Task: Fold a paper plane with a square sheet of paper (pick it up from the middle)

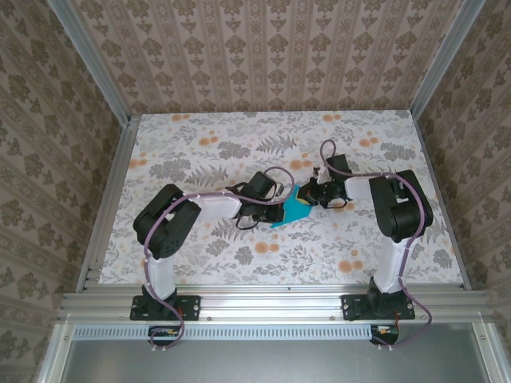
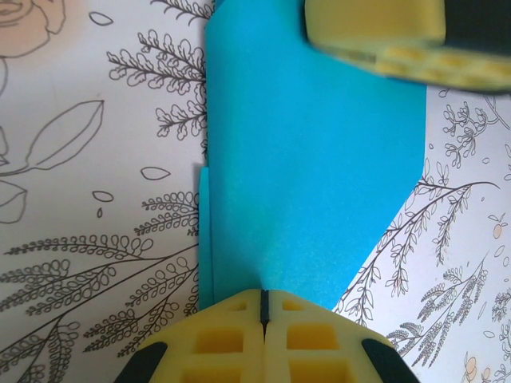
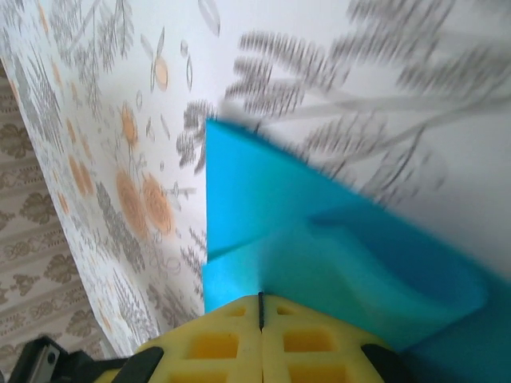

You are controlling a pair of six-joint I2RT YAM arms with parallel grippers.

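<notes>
Two closed claws [image 2: 262, 297] [image 3: 261, 300], opposite ends of paper [image 2: 311, 175]

The middle of the table [image 1: 200, 152] was blocked by the folded paper [image 1: 289, 214], which was clamped from the left by the left gripper [image 2: 262, 302] and from the right by the right gripper [image 3: 260, 302]. Bare surface was left along the far edge and both sides, bounded by patterned walls [image 1: 263, 48].

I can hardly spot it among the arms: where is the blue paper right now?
In the top view the blue paper lies near the middle of the floral table, slightly right of centre, between the left gripper and the right gripper.
</notes>
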